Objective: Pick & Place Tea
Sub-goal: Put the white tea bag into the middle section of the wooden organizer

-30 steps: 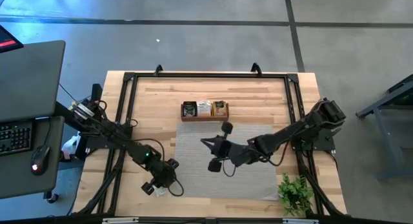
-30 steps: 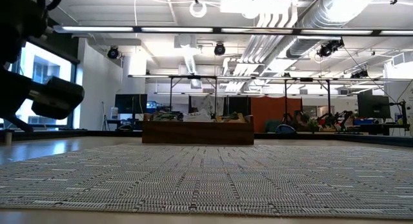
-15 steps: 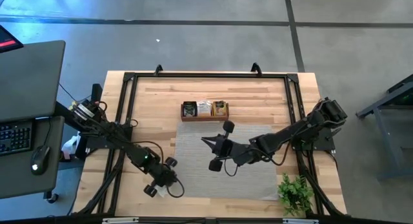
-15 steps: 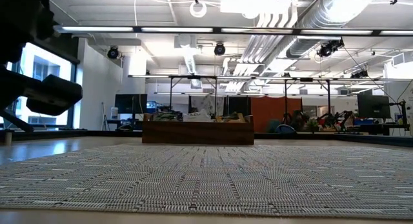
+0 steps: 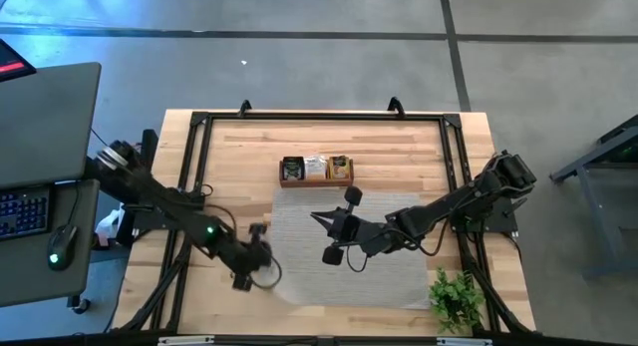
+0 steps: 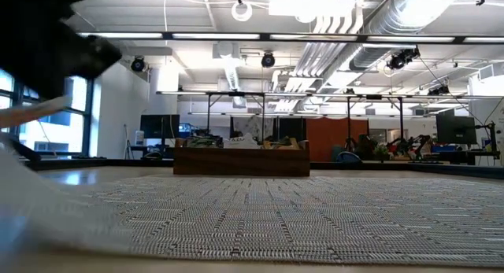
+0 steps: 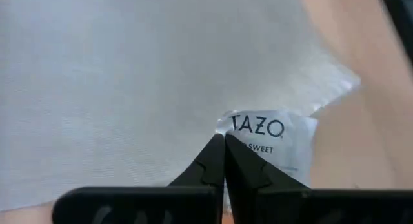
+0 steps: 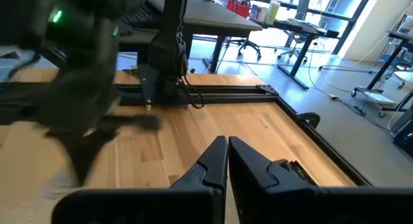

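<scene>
My left gripper [image 5: 257, 254] hangs over the grey woven mat's [image 5: 359, 276] near-left part, shut on a white tea sachet [image 7: 271, 137] printed TAZO. The mat's near-left corner [image 6: 31, 202] is raised off the table and curls over. A brown wooden box [image 5: 316, 170] stands past the mat's far edge, with black, white and yellow-brown sachets in its three compartments. My right gripper [image 5: 321, 224] hovers shut over the mat's middle and holds nothing. My left gripper [image 7: 224, 141] pinches the white sachet at one corner [image 7: 235, 143], just below the printed name. The mat's pale surface [image 7: 129, 88] lies right behind the sachet. Whether the mat's edge is also in the pinch I cannot tell, as the fingers hide that spot.
Black frame rails [image 5: 199, 127] run along the table's left, far and right sides. A small green plant [image 5: 456, 298] stands at the near-right corner. A desk with keyboard and mouse [image 5: 40, 206] stands left of the table. In the right wrist view, the left arm [image 8: 84, 88] shows blurred.
My left gripper has moved from beside the mat's near-left corner toward the far edge and the right, rising over the mat. The mat's near-left corner has come up off the table and curled inward, while the rest of the mat stayed flat.
</scene>
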Robot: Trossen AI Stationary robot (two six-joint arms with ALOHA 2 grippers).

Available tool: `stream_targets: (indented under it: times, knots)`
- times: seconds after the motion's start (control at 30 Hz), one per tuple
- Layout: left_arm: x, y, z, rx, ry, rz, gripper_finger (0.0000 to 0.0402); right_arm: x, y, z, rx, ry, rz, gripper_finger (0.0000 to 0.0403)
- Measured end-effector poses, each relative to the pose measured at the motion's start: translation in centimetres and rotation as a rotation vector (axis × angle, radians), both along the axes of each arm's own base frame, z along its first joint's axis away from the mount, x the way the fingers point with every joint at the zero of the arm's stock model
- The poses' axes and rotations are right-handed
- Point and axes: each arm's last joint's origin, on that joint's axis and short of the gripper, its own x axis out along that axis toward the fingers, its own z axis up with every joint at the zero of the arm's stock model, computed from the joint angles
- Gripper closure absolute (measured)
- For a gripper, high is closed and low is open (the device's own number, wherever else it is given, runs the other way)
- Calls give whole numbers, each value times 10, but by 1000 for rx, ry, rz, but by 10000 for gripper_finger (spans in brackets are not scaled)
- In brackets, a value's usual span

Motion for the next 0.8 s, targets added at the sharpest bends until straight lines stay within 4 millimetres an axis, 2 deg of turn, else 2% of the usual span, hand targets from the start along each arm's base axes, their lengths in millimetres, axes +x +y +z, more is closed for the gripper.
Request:
stream_targets:
  times: [0.13, 0.23, 0.37, 0.47, 0.57, 0.67, 0.8]
  knots:
    - [3, 18, 33, 122, -264, 242, 400, 0, 1, 0, 0, 1, -2, 391]
    - [5, 33, 43, 193, -359, 383, 400, -2, 0, -2, -24, 12, -57, 391]
    - [18, 57, 52, 219, -452, 560, 400, -5, 0, -3, -69, 18, -160, 391]
    - [34, 76, 52, 214, -491, 649, 400, -8, 0, -3, -102, 18, -241, 391]
    - [49, 97, 45, 193, -475, 700, 400, -12, 1, -5, -165, 48, -302, 391]
    - [65, 118, 36, 184, -496, 787, 400, -20, 4, -4, -201, 95, -297, 391]
    - [83, 144, 24, 184, -538, 894, 400, -35, 4, 1, -161, 122, -287, 399]
